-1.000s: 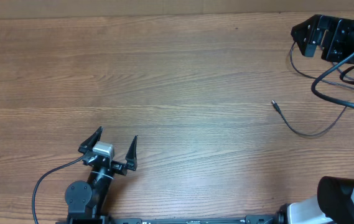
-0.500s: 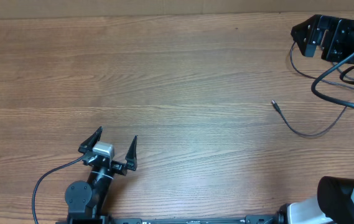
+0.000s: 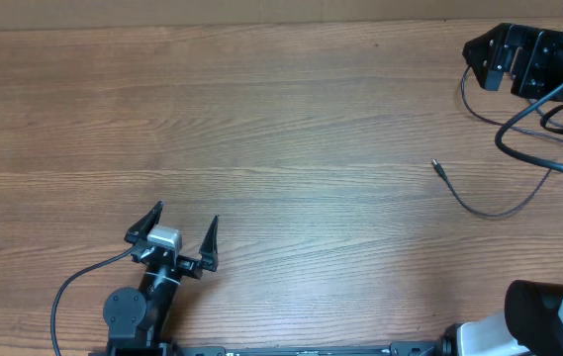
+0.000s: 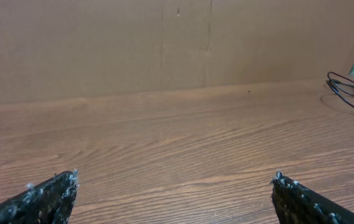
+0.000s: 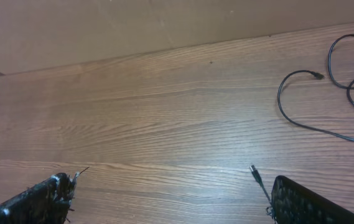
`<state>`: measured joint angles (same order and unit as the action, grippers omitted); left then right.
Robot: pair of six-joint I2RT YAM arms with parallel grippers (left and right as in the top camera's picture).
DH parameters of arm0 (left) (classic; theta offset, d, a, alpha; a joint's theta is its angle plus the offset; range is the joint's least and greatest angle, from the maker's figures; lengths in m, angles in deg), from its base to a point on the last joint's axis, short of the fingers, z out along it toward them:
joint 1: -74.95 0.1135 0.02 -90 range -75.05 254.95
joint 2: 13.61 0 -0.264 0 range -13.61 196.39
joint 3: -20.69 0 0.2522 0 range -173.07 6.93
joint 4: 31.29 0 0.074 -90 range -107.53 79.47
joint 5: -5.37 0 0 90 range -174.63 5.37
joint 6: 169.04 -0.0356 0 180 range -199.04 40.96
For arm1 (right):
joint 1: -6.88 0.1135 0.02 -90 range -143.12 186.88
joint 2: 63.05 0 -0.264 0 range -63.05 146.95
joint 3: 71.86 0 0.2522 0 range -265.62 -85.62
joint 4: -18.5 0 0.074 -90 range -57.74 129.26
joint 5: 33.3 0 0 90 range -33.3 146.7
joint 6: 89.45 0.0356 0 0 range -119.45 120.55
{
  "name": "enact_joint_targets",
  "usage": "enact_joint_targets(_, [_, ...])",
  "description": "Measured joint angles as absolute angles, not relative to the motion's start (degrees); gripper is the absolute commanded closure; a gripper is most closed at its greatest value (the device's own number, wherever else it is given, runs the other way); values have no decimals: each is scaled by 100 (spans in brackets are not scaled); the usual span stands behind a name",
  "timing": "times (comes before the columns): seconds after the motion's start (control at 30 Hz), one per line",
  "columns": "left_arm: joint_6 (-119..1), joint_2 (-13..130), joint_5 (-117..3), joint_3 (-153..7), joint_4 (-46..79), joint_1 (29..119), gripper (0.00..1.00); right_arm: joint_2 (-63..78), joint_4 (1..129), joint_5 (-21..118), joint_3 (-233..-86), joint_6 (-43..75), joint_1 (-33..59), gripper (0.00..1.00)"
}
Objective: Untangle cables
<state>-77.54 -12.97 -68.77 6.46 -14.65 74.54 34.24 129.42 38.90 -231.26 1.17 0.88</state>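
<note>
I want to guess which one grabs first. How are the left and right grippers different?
The left gripper has only bare table near it; the right gripper has a plug far below it. The left gripper's camera sees the cables far off; the right gripper's sees them looping below. Both are wide open and empty.
</note>
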Motion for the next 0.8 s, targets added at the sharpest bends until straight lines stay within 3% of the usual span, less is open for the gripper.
enact_joint_targets(0.27, [-7754, -1297, -6877, 646, -1465, 7454, 0, 3300, 12658, 3905, -23050, 47, 90, 0])
enact_joint_targets(0.37, [-7754, -1297, -6879, 646, -1465, 7454, 0, 2852, 11902, 3912, -22545, 32, 136, 0])
enact_joint_targets(0.57, [-7754, -1297, -6877, 646, -1452, 7454, 0, 1389, 10273, 3890, -20335, 39, 359, 0])
enact_joint_targets(0.8, [-7754, -1297, -6877, 646, -1450, 7454, 0, 39, 7144, 3599, -17028, 268, 403, 0])
